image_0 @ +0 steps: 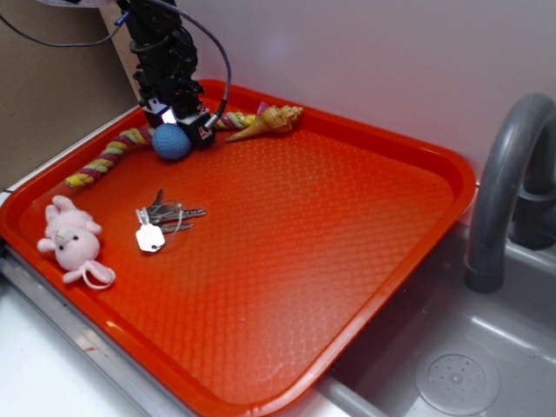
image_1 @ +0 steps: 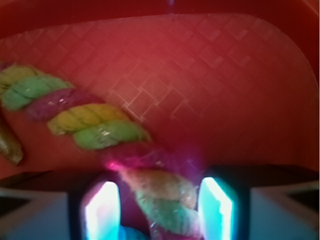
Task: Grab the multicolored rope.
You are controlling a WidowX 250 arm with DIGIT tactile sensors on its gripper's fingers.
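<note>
The multicolored rope [image_0: 104, 161], twisted in yellow, pink and pale green, lies along the far left of the orange tray [image_0: 347, 217]. It passes behind the blue ball [image_0: 172, 142] and under my gripper [image_0: 184, 126]. In the wrist view the rope [image_1: 95, 122] runs down between my two glowing fingers [image_1: 102, 210]. My gripper [image_1: 160, 205] is low over the tray and open, straddling the rope. The right finger is close against the rope and a gap shows on the left side. A sliver of the blue ball [image_1: 127, 234] shows at the bottom edge.
A tan spiral seashell [image_0: 276, 120] lies just right of the gripper, by the rope's far end. A bunch of keys [image_0: 161, 221] and a pink plush toy [image_0: 74, 243] sit at the tray's left front. A grey faucet [image_0: 508, 182] and sink [image_0: 452, 365] stand to the right.
</note>
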